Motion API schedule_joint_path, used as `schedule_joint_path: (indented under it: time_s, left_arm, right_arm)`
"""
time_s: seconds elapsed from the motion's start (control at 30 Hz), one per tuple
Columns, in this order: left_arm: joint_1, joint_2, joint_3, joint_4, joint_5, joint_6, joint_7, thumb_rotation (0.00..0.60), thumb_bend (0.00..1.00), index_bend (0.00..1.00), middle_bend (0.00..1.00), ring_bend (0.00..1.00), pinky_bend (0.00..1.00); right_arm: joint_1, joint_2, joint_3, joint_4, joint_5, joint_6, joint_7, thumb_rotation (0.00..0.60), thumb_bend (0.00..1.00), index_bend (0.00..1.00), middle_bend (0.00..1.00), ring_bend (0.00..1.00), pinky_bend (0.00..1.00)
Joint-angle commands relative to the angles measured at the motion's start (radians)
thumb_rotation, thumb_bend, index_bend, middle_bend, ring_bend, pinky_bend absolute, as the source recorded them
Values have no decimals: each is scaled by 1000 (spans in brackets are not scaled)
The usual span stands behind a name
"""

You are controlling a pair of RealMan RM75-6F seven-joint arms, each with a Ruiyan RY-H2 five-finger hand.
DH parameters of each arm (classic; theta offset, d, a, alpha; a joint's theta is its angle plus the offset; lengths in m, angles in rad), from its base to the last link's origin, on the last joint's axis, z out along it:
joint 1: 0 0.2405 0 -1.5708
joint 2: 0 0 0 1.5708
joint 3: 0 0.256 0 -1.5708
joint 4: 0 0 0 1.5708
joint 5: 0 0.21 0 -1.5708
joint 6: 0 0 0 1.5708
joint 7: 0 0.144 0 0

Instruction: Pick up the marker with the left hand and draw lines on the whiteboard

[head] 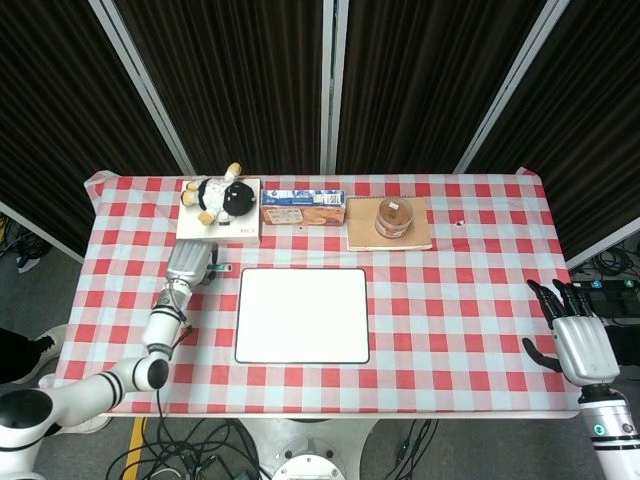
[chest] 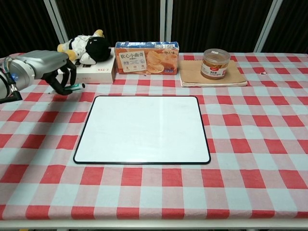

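On the red-checked tablecloth (chest: 250, 159), the marker (chest: 74, 87) sits pinched in the left hand's (chest: 50, 67) curled fingers, lifted just left of the whiteboard's (chest: 143, 129) far corner. The right hand (head: 577, 340) hangs spread, empty, well apart.

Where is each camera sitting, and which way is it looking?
Head view: high above the table, looking down at the whole whiteboard; it shows the left hand with its arm, and the right hand, open at the table's edge.
Chest view: low at the table's front edge, looking across the whiteboard toward the curtains; only the left hand shows, holding the marker.
Both show the whiteboard, left hand and marker.
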Motion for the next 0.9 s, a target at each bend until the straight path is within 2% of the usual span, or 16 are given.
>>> schedule_joint_path:
  time_s: [0.03, 0.17, 0.3, 0.4, 0.63, 0.9]
  left_arm:
    - [59, 59, -66, -197, 195, 75, -381, 600, 418, 595, 623, 881, 941]
    - [72, 1, -57, -172, 299, 115, -587, 600, 418, 594, 622, 875, 933]
    - [76, -59, -32, -124, 358, 137, -698, 600, 416, 590, 619, 866, 928]
    - [74, -82, -12, -103, 383, 133, -732, 600, 417, 588, 619, 866, 928]
    - [82, -51, 38, -149, 451, 165, -662, 600, 418, 588, 629, 866, 928]
    - [99, -13, 78, -196, 432, 132, -567, 600, 417, 589, 629, 866, 928]
  right_arm:
    - [1, -1, -1, 0, -2, -1, 1, 600, 212, 61, 162, 2, 0]
    - [-3, 1, -4, 0, -5, 3, 4, 600, 212, 61, 162, 2, 0]
    - [-6, 3, -6, 1, -4, 4, 8, 600, 212, 61, 162, 2, 0]
    - [-6, 3, -7, 1, -4, 2, 9, 600, 212, 61, 162, 1, 0]
    - [-2, -1, -8, 2, -6, -6, 10, 600, 211, 61, 162, 1, 0]
    - [0, -10, -11, 9, -7, -14, 16, 600, 211, 61, 162, 1, 0]
